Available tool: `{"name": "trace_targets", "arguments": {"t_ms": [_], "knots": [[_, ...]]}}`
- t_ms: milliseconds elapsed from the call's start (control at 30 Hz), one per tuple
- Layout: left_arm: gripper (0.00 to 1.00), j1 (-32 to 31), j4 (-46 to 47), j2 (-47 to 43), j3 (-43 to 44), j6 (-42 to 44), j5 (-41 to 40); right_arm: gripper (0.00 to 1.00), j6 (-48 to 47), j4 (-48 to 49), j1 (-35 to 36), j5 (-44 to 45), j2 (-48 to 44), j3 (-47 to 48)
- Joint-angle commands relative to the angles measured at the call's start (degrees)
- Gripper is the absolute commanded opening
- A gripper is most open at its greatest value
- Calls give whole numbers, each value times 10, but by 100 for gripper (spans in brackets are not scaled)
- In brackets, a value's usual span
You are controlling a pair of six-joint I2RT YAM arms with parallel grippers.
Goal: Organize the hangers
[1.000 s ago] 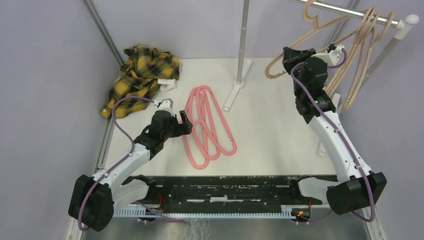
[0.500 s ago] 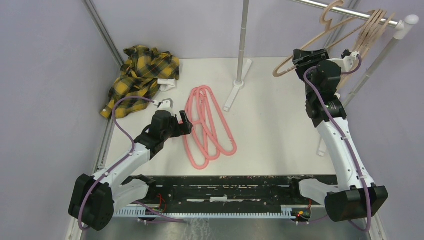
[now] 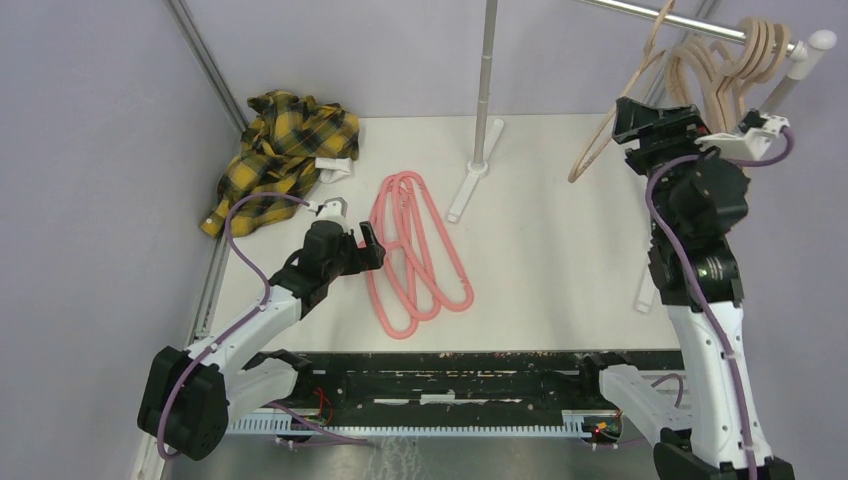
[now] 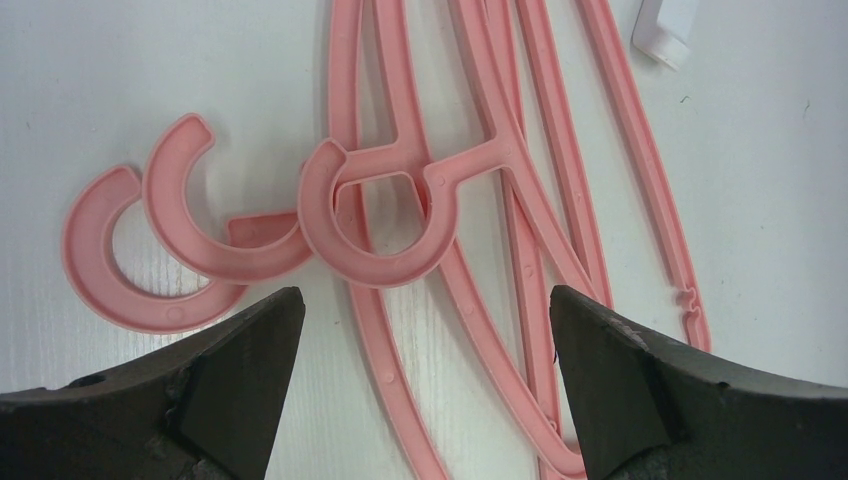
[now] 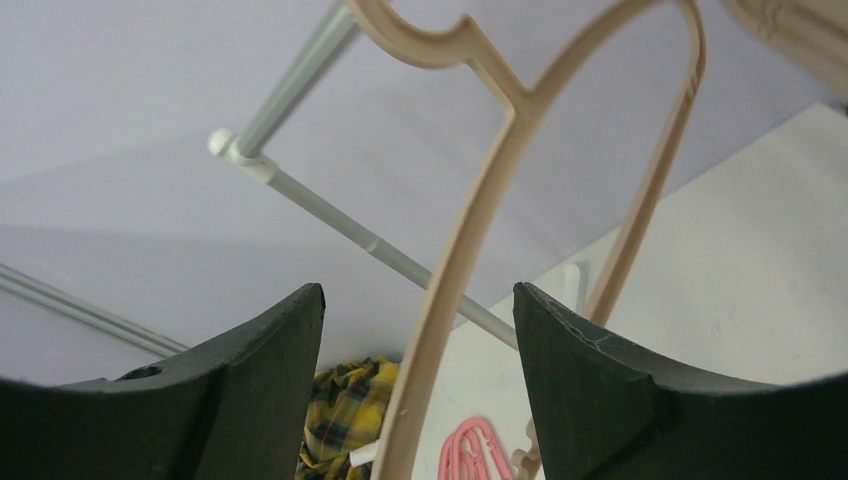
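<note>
A shirt point(image 3: 285, 150) is lying at the table's point(image 3: 560, 260) far left corner. Loose hangers point(image 3: 415, 255) are lying left of centre, with the left gripper point(image 3: 375, 245) just beside their hooks. A post point(image 3: 487, 80) is standing behind them. Hung hangers point(image 3: 720, 70) are hanging on the rail point(image 3: 630, 9) at far right, one seemingly passing between the right gripper's point(image 3: 650, 115) jaws.

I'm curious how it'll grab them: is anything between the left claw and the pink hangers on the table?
Nothing visible. The left gripper is open right above the hooks of the pink hangers, which lie uncovered on the table.
</note>
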Motion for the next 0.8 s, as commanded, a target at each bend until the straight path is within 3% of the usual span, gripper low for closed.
{"name": "trace_targets", "arguments": {"t_ms": [0,100,200,333,433,500,667,767], "knots": [[99,0,30,6,7,-18,0,77,-76,16,-2,-20,-42,38],[99,0,30,8,9,-17,-2,77,-102,39,-2,-54,-46,35],[99,-1,28,11,11,-17,-2,76,-115,63,-2,-173,-7,56],[99,-1,25,13,11,-17,-8,66,-137,-1,32,-321,104,152],[99,-1,24,17,12,-17,-13,65,-253,-105,170,-270,185,214],[99,-1,22,19,14,-17,-15,64,-276,-125,223,-263,232,216],[99,-1,9,12,19,-13,-28,60,-318,-144,337,-222,316,153],[99,0,10,10,17,-13,-32,56,-322,-142,371,-215,357,98]]}}
